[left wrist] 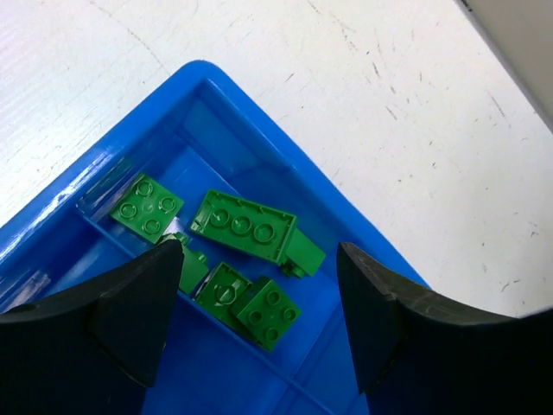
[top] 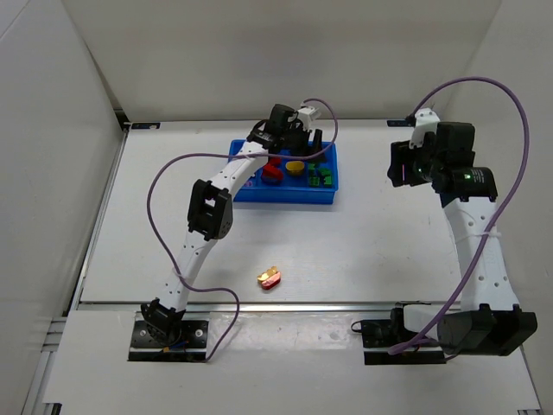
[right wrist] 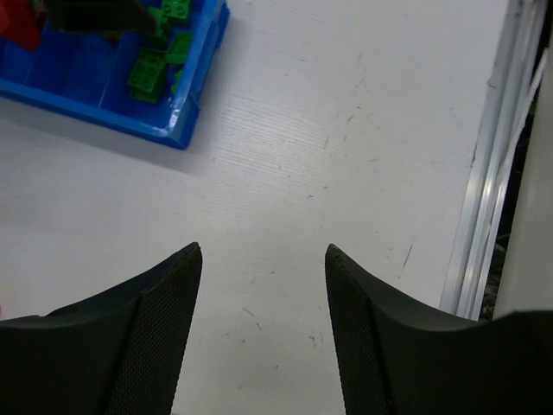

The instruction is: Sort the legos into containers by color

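The blue tray (top: 289,195) stands at the back centre of the table. Its compartments hold red legos (top: 274,174), a yellow lego (top: 295,166) and green legos (top: 320,175). My left gripper (top: 316,143) is open and empty above the tray's right end. In the left wrist view its jaws (left wrist: 259,251) stand apart over several green legos (left wrist: 244,225) in the corner compartment (left wrist: 207,104). A red and yellow lego pair (top: 270,277) lies on the table near the front. My right gripper (top: 398,164) is open and empty over bare table (right wrist: 262,248). Purple pieces show at the tray's left end.
The left arm's forearm crosses the tray's left end and hides part of it. The tray's right corner (right wrist: 186,130) with green legos (right wrist: 149,73) shows at the top left of the right wrist view. A metal rail (right wrist: 488,173) runs along the table's right edge.
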### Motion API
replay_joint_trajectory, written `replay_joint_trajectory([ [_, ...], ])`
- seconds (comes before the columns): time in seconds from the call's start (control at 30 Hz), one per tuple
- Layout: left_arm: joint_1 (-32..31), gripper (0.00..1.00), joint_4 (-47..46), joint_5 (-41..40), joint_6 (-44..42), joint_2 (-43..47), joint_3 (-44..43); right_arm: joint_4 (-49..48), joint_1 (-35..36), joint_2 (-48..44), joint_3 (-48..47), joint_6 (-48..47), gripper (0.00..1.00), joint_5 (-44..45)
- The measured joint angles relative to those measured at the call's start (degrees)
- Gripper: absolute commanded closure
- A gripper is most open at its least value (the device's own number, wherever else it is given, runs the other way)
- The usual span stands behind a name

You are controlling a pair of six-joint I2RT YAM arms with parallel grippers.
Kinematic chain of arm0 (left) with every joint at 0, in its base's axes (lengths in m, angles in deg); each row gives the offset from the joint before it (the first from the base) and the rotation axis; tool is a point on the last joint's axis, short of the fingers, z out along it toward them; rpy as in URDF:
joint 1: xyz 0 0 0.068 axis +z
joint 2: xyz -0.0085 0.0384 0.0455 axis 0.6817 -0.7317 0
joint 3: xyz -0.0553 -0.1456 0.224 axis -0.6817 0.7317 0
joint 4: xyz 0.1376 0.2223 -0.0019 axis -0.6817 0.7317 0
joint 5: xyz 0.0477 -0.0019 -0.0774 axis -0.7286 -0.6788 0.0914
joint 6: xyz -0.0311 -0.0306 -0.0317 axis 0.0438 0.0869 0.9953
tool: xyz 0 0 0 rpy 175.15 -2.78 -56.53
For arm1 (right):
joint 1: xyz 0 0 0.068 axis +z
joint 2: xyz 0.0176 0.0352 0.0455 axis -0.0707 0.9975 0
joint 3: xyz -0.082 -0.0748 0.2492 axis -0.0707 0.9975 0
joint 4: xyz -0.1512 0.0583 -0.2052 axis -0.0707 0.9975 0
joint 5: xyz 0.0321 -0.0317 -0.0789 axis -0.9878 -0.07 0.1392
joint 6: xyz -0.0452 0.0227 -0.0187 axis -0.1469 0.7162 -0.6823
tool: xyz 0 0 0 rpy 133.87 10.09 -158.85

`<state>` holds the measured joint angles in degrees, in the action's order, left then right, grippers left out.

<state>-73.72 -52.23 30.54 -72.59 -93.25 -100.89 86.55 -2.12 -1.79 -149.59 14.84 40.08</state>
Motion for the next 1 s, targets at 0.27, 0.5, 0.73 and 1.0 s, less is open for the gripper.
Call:
replay_joint_trajectory([
  [0.27, 2.25, 0.23, 0.57, 0.83, 5.68, 8.66, 4.87, 2.34, 6.97, -0.35, 8.66, -16.28, 0.34, -14.05],
  [0.5, 15.28, 0.23, -0.55, 0.7, 7.72, 39.52, 28.11, 5.22, 25.53, 2.75, 9.4, -29.75, 0.35, -21.27],
  [0.73, 26.62, 0.21, -0.13, 0.31, 2.82, 66.97, 50.99, 1.79, 42.93, 13.92, 9.64, -39.19, 0.35, -22.18],
  [1.0, 33.83, 0.2, 7.26, 2.21, 0.76, 78.09, 67.12, -0.87, 50.23, 24.24, 9.64, -52.39, 0.34, -23.37],
])
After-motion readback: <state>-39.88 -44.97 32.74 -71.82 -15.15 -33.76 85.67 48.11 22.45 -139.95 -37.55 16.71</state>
